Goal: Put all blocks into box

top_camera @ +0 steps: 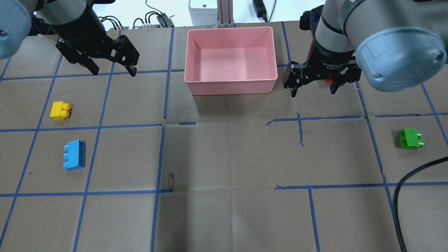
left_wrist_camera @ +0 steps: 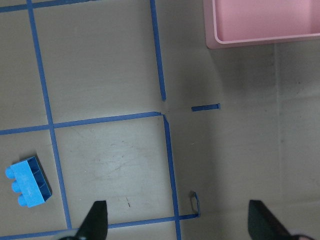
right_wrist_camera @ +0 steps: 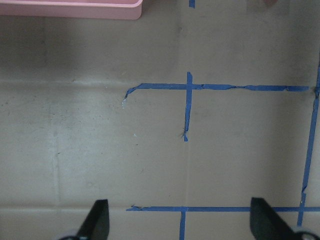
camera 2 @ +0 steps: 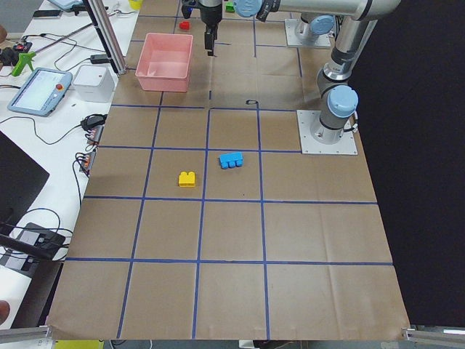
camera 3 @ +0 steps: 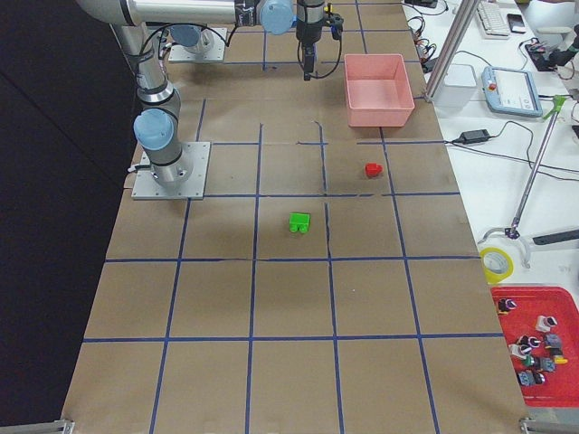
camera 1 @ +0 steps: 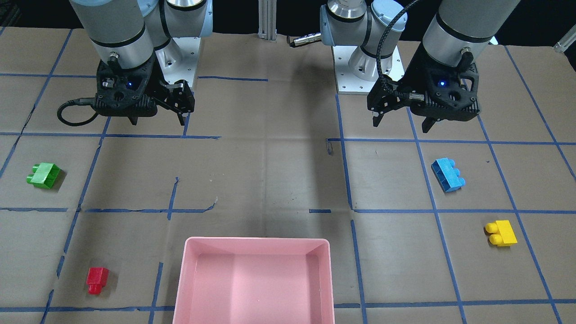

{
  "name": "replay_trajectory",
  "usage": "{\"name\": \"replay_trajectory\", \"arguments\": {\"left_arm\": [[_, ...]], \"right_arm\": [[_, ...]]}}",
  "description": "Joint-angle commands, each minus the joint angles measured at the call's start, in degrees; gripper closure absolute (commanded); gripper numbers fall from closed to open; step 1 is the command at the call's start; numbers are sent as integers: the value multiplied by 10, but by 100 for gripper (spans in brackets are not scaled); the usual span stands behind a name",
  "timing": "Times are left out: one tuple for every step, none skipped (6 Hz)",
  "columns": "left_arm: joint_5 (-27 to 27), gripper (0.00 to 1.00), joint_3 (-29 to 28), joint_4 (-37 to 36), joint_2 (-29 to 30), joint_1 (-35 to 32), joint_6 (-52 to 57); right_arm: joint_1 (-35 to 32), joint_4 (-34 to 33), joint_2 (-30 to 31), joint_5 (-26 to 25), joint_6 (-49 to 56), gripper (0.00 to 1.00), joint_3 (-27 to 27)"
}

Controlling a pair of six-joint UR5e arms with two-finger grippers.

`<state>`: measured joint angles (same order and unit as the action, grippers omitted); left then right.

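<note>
Blocks are lying scattered on the desk (top_camera: 227, 157), all four of them outside the box (top_camera: 231, 87), which is sitting open side up at the middle of the desk's far edge from the robot. On the robot's left, the yellow block (top_camera: 59, 111) and the blue block (top_camera: 74, 159) are resting on their sides near each other, apart, the yellow one farther from the robot and the blue one closer to it. On the robot's right, the green block (top_camera: 410, 139) is lying on its side well apart from the box, and the red block (camera 1: 97, 280) is sitting near the box's right wall, not touching it; in the overhead view it is mostly hiding behind the right arm. Both arms are hanging above the desk, one on each side of the box. The left jaws are standing wide apart and gripping nothing, and the left wrist view is showing the blue block and a corner of the box below them. The right jaws are likewise spread wide and gripping nothing, with bare brown paper and tape lines (right_wrist_camera: 189, 107) showing beneath them.
</note>
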<state>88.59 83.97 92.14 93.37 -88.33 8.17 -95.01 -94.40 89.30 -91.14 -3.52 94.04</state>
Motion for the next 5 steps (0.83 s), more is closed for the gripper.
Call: {"name": "replay_trajectory", "arguments": {"left_arm": [[0, 1, -2, 1, 0, 0, 0], [0, 1, 0, 1, -3, 0, 0], [0, 1, 0, 1, -5, 0, 0], [0, 1, 0, 1, -6, 0, 0], [0, 1, 1, 1, -9, 0, 0]], "right_arm": [[0, 1, 0, -1, 0, 0, -1], [0, 1, 0, -2, 0, 0, 0], [0, 0, 0, -3, 0, 0, -1], [0, 1, 0, -2, 0, 0, -1], [0, 2, 0, -2, 0, 0, -1]]}}
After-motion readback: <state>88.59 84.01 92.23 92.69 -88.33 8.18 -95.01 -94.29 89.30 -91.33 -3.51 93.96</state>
